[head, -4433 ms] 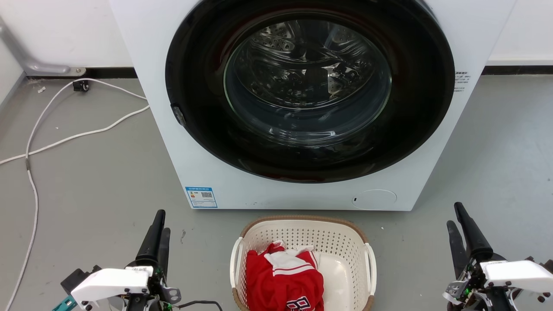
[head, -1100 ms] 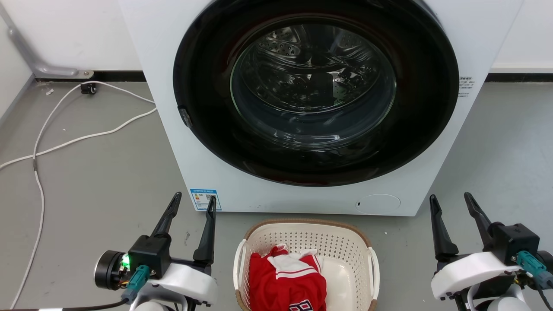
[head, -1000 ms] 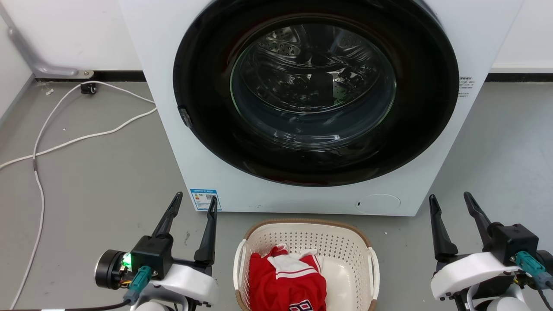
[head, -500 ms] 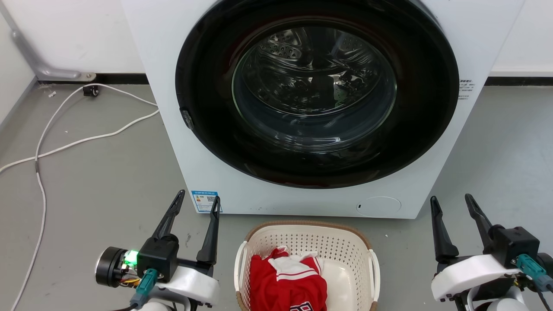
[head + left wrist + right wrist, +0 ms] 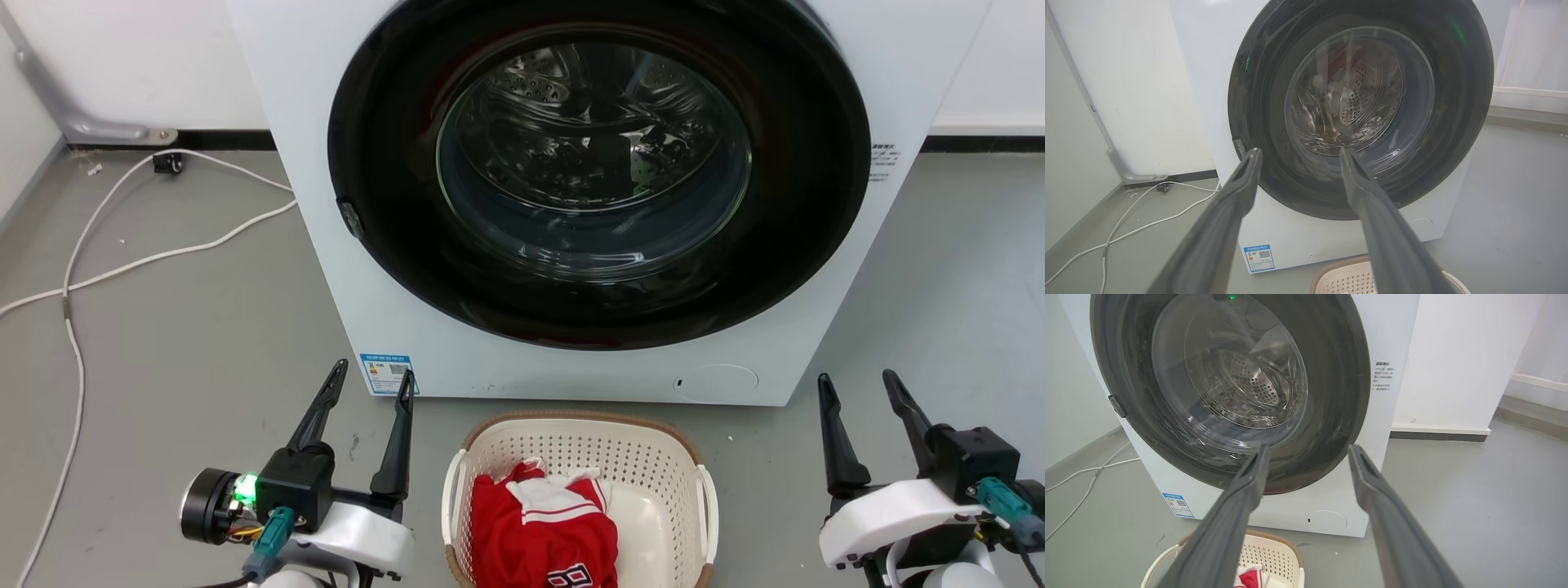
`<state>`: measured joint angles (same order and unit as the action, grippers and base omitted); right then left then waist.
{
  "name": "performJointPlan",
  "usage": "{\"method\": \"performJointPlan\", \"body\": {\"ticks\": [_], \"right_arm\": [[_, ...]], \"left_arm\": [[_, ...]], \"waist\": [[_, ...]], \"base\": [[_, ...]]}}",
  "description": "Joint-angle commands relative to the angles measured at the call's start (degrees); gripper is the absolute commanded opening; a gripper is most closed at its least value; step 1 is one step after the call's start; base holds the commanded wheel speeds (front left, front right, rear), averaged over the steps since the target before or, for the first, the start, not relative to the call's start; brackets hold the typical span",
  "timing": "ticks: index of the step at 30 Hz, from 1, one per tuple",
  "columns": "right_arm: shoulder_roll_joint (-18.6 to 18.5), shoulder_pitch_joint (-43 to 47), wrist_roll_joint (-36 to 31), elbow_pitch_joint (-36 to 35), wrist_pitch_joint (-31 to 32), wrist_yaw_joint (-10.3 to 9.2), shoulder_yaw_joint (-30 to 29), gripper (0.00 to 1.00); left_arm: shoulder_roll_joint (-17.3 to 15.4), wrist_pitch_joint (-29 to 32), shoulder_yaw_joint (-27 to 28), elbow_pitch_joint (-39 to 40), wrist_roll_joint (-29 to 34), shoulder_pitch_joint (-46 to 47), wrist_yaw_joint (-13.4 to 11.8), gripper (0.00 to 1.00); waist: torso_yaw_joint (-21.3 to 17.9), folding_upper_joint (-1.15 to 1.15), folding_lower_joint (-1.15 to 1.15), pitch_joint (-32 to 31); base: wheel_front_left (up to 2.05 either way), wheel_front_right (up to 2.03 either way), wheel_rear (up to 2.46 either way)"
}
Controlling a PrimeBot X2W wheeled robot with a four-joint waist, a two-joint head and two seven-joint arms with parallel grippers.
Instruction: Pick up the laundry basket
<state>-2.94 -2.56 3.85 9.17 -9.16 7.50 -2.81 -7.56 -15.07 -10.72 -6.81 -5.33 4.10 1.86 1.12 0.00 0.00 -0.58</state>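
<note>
The cream laundry basket [image 5: 571, 447] with perforated walls and a brown rim sits on the grey floor at the bottom centre of the head view, right in front of the washing machine, with a red and white garment [image 5: 545, 527] inside. Its far rim also peeks into the left wrist view [image 5: 1345, 278] and the right wrist view [image 5: 1271, 550]. My left gripper [image 5: 371, 379] hovers open to the basket's left, apart from it. My right gripper [image 5: 857, 384] hovers open well to the basket's right. Both grippers hold nothing.
A white front-loading washing machine [image 5: 326, 204] with a large dark round door [image 5: 596, 171] stands close behind the basket. White cables [image 5: 122, 265] trail over the floor at the left. Bare grey floor lies on both sides of the basket.
Since the oldest frame both grippers have turned and kept their fingers open. In the last second they barely moved; the head camera shifted slightly.
</note>
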Motion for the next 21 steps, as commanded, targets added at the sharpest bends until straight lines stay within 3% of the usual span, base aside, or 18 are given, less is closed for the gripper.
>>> {"method": "performJointPlan", "body": {"ticks": [1, 13, 21], "right_arm": [[0.11, -0.80, -0.85, 0.33, 0.41, -0.01, -0.51, 1.00], [0.10, -7.56, -4.20, 5.51, 1.38, -0.02, -2.92, 1.00], [0.09, -16.32, -3.80, 19.02, 0.72, -0.02, -1.82, 1.00]], "left_arm": [[0.10, -0.15, 0.18, -0.27, -0.35, 0.44, 0.12, 1.00], [-0.74, -0.14, -0.61, -7.59, -2.07, 9.59, 3.35, 1.00], [-0.68, -0.14, -3.53, -23.10, -7.99, 20.30, 5.53, 1.00]], "waist": [[-0.11, 0.00, 0.00, 0.52], [-1.28, 0.00, 0.00, 10.32], [-3.08, 0.00, 0.00, 20.09]], "base": [[0.00, 0.00, 0.00], [0.00, 0.00, 0.00], [0.00, 0.00, 0.00]]}}
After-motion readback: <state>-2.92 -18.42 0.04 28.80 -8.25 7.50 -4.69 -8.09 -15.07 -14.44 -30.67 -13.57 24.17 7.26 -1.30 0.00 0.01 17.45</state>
